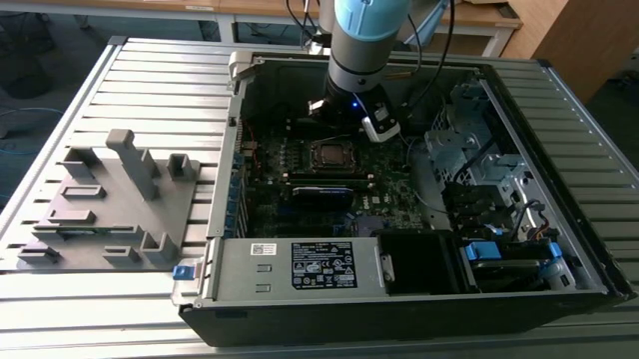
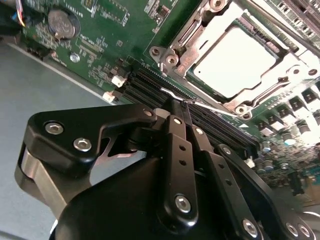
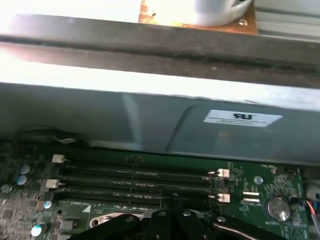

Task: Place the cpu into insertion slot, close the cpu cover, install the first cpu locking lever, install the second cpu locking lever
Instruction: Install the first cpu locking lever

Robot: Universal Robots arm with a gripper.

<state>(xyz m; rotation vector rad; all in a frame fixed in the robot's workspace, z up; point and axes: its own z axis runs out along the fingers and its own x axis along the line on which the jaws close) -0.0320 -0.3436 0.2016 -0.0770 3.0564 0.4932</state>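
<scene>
The cpu point(image 2: 235, 62) lies flat in the insertion slot point(image 1: 330, 153), its pale metal top showing through the window of the cpu cover point(image 2: 186, 50), which is down over it. A thin silver locking lever point(image 2: 165, 92) runs along the socket's edge beside the memory slots. My gripper point(image 2: 180, 103) is shut, its black fingertips point(image 2: 173, 107) pressed together right at that lever; I cannot tell whether they pinch it or just touch it. In the first wrist view the gripper point(image 3: 175, 199) sits at the memory slots point(image 3: 135, 180). The arm point(image 1: 364, 52) stands over the board behind the socket.
The open computer case point(image 1: 232, 75) lies on a slatted table. A power supply point(image 1: 299, 265) fills its front, drive cages point(image 1: 479, 164) its right in the exterior view. A grey fixture block point(image 1: 110, 202) stands on that view's left. A coin battery point(image 2: 62, 22) sits on the board.
</scene>
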